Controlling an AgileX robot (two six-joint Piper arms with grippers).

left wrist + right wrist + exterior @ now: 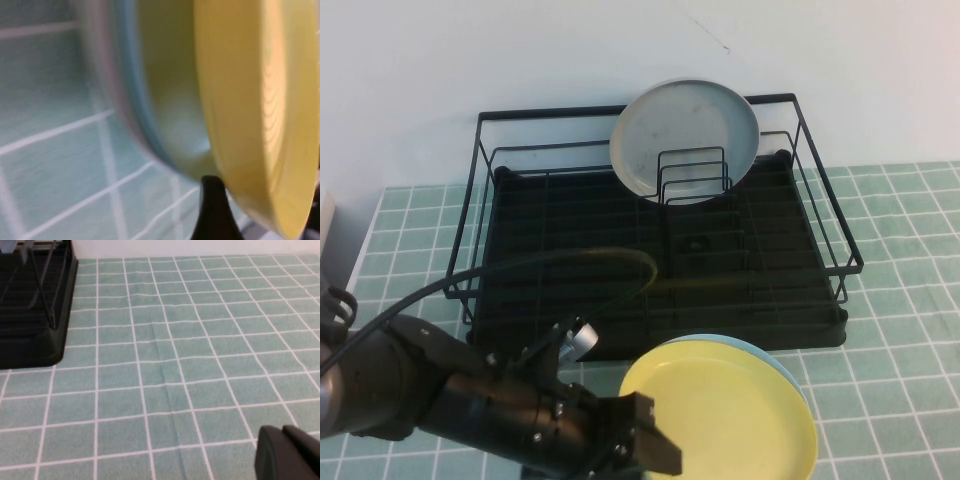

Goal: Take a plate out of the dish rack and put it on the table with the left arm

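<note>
A white wall is seen behind the table [900, 300], a surface of small pale green tiles with white grout lines. In the high view, the dish rack [655, 255], a black wire frame on a black tray base, is set against the wall, and a grey-white plate [685, 140] is stood upright in its small plate holder [692, 177]. In front of the rack, near the lower edge of the view, the plate [725, 415], pale yellow with a raised rim, is shown lying over a light blue plate [775, 358], of which only a crescent is visible along the far edge. The left arm [440, 390] is reached in from the lower left, its black cable [570, 262] looped over the rack's front; the left gripper [645, 445] is closed on the near-left rim of the yellow plate. In the left wrist view, the yellow plate's rim [250, 125] is seen edge-on and very close, the blue plate [137, 100] is seen just behind it, a dark finger [214, 210] is pressed against the rim, and tiles are visible beyond. In the right wrist view, bare tiles and one corner of the rack [35, 305] are shown; only a dark part of the right gripper [287, 455] enters at the picture's edge, above the tiles and well apart from the rack, and whether it is open cannot be told.
</note>
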